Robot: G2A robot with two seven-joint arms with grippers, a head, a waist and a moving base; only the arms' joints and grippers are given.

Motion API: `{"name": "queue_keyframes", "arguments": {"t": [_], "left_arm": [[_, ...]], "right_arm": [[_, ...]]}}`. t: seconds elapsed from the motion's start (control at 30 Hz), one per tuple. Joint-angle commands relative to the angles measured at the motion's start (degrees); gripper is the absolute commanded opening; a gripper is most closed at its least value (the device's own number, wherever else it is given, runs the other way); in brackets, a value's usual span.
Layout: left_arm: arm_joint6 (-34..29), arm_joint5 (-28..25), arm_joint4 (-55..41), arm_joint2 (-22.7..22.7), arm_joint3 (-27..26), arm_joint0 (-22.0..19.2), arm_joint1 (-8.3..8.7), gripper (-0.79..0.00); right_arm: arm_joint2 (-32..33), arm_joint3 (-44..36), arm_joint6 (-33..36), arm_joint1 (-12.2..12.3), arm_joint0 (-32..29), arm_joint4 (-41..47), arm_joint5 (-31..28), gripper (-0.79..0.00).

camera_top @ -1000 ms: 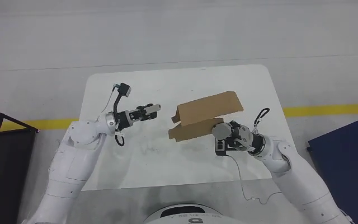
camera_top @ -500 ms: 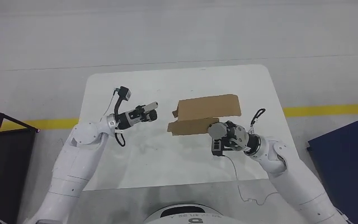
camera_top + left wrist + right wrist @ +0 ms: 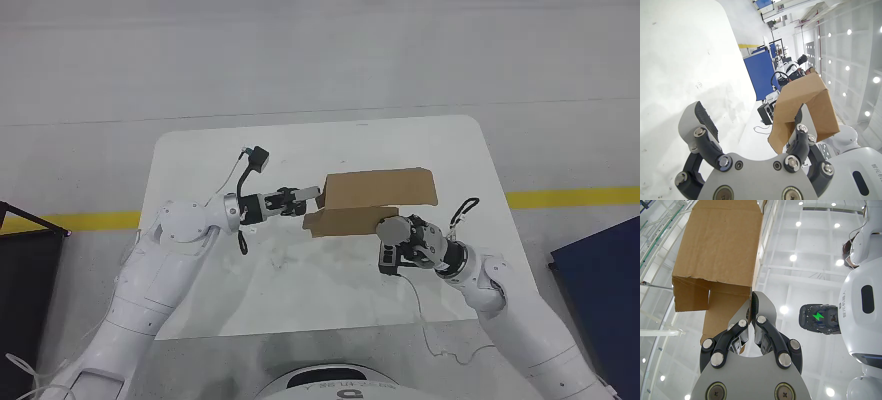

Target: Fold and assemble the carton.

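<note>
Nearest the body, the right gripper (image 3: 751,306) is clamped on the carton (image 3: 719,243), its pads pinching the raw edge of 1 wall. The carton sits between the 2 arms over the middle of the table (image 3: 300,290), apparently lifted clear of it, a brown sleeve partly squared up with both ends unfolded. At its far end the left gripper (image 3: 749,109) is spread wide and grips nothing: 1 finger is tucked in behind an end flap, the other well outside.

The step in hand looks like opening the sleeve into a box – early work, no flap closed yet. Next, the left gripper needs to catch or press that flap while the right holds firm.

The top view places both grippers at the carton's ends but cannot settle the grips; each wrist view does – the right the pinch, the left the finger behind the flap.
</note>
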Motion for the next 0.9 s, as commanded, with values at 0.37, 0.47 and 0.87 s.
{"name": "queue_keyframes", "arguments": {"t": [0.37,0.47,0.87], "left_arm": [[-0.48,0.44,0.61,4.33,0.45,-2.15,-0.79,0.0],[-0.58,0.44,0.69,5.0,0.74,-2.6,-0.93,0.0],[-0.38,-0.8,-0.61,4.54,1.43,-3.34,-0.96,0.0]], "right_arm": [[0.36,-0.3,0.81,-0.72,-0.07,-1.67,1.33,-0.785],[0.31,-0.2,0.6,-0.89,-0.05,-2.08,1.43,-0.785],[0.74,1.57,2.71,-1.51,0.36,0.45,3.22,-0.785]]}}
